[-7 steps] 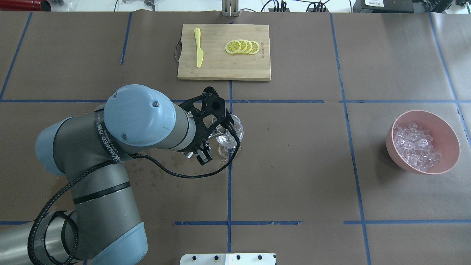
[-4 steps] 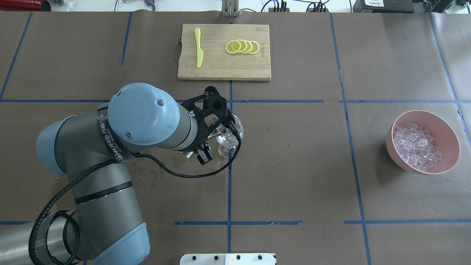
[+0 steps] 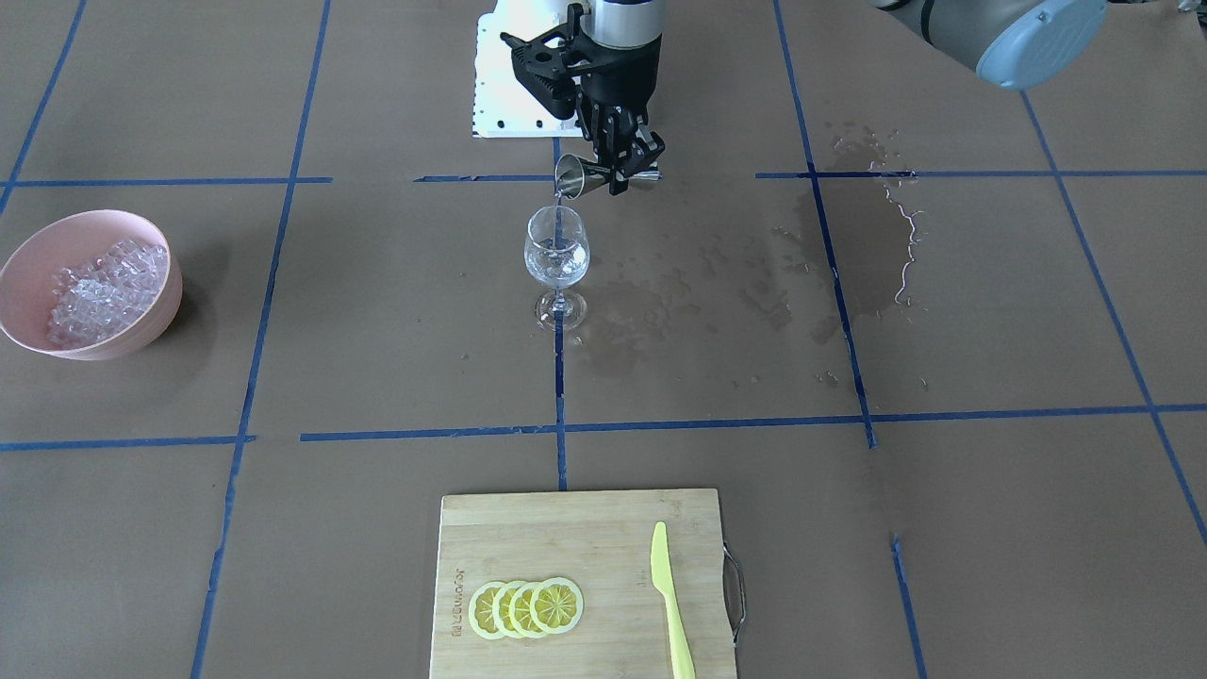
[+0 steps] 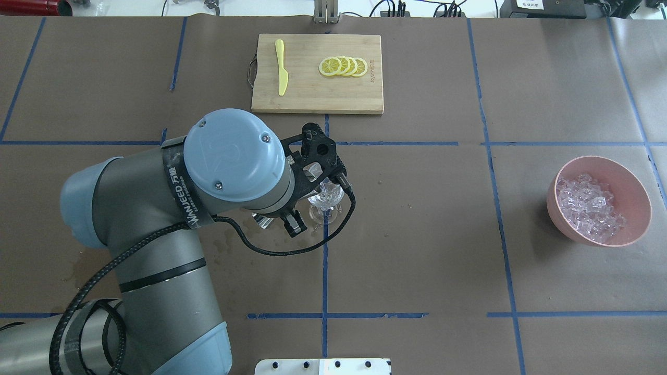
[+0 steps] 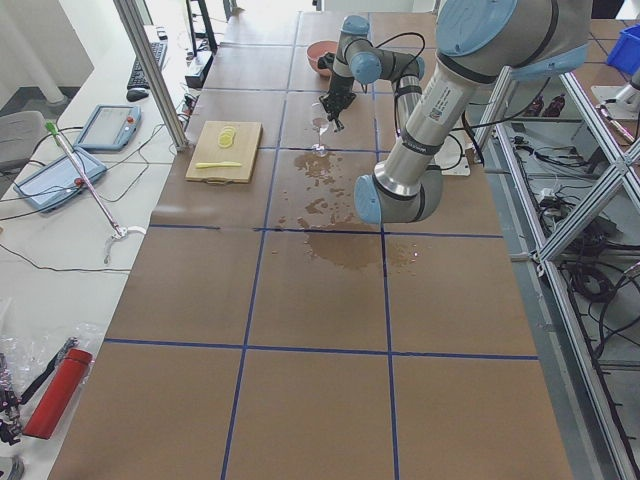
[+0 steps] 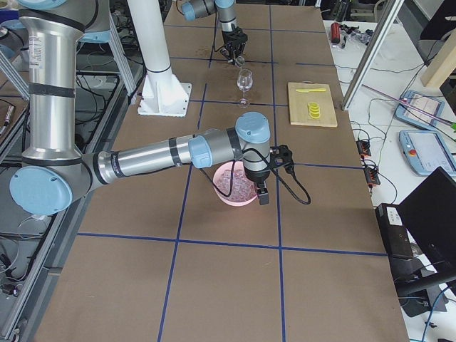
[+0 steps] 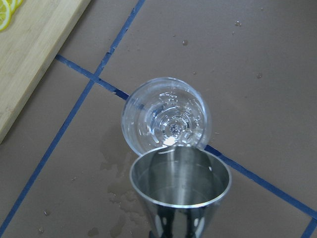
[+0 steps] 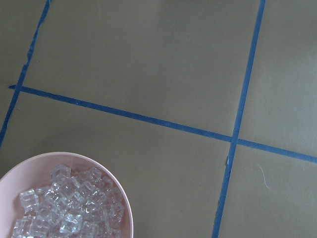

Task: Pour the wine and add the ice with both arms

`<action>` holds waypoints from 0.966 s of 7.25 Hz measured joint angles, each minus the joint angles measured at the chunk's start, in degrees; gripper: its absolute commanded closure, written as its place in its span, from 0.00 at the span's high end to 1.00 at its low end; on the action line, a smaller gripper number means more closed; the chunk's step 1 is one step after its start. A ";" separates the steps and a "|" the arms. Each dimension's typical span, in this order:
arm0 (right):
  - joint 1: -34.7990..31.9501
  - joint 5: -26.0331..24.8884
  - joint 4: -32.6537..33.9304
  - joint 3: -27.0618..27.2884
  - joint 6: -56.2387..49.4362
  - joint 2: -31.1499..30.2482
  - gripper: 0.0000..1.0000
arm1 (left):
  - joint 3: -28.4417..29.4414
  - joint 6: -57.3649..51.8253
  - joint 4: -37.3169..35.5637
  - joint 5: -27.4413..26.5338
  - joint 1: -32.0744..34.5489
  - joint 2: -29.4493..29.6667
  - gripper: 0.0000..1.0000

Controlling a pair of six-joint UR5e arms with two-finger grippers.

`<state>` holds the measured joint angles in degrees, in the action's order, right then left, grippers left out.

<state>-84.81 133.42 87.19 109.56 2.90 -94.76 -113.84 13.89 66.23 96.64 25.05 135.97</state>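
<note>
Possibly wine point(image 7: 171, 129) dribbles outside the wine glass point(image 3: 556, 250), since the steel jigger point(image 3: 577, 176) clamped in the left gripper point(image 3: 622, 172) barely overhangs its rim; the right gripper's point(image 6: 261, 192) jaws I cannot tell.

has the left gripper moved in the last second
Yes. Overhead, the left gripper with the jigger has shifted right, toward the vertical tape line and the glass.
</note>
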 measured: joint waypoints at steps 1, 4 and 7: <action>0.00 0.00 0.00 0.09 0.00 -0.15 1.00 | 0.52 0.00 -1.81 -0.88 -0.36 0.95 0.00; 0.00 0.00 0.04 0.21 0.00 -0.33 1.00 | 2.78 0.00 -3.97 -1.52 -0.51 2.73 0.00; 0.00 0.00 0.02 0.22 0.00 -0.43 1.00 | 3.68 0.00 -7.65 -1.55 -0.51 4.27 0.00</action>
<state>-84.81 133.42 87.21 109.78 2.90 -95.18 -110.16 13.89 58.58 95.10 24.54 140.24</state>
